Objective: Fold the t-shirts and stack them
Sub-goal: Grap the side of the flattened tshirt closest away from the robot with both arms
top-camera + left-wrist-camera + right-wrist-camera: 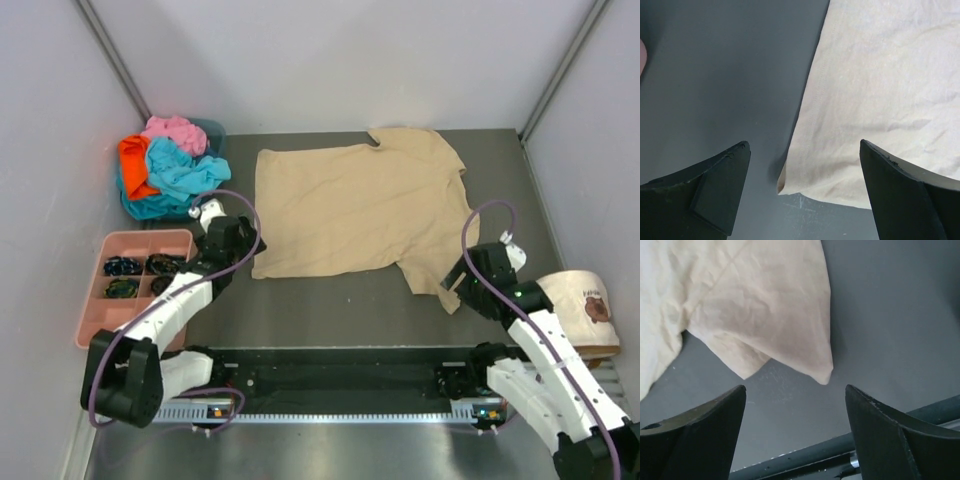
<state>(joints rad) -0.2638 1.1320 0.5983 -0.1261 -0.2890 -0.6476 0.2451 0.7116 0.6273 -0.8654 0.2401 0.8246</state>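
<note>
Found tan t-shirt [355,205] spread flat, unfolded, on table [330,300]; noted left gripper [802,145], jaws wide and empty, over its near hem corner, right gripper [795,387] likewise parted over near sleeve tip; judged first-fold grasp still to be made, next requiring descent and pinching both.

arms [180,297]: white-black links | cables [466,235]: purple (looped) | hand fingers [720,195]: black wedges

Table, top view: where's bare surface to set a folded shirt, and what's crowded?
Free: the dark strip between the tan shirt and the black rail; also the far patch between that shirt and the right wall. Crowded: left side, with the shirt pile and pink tray; the bear-print bin fills the near right.
</note>
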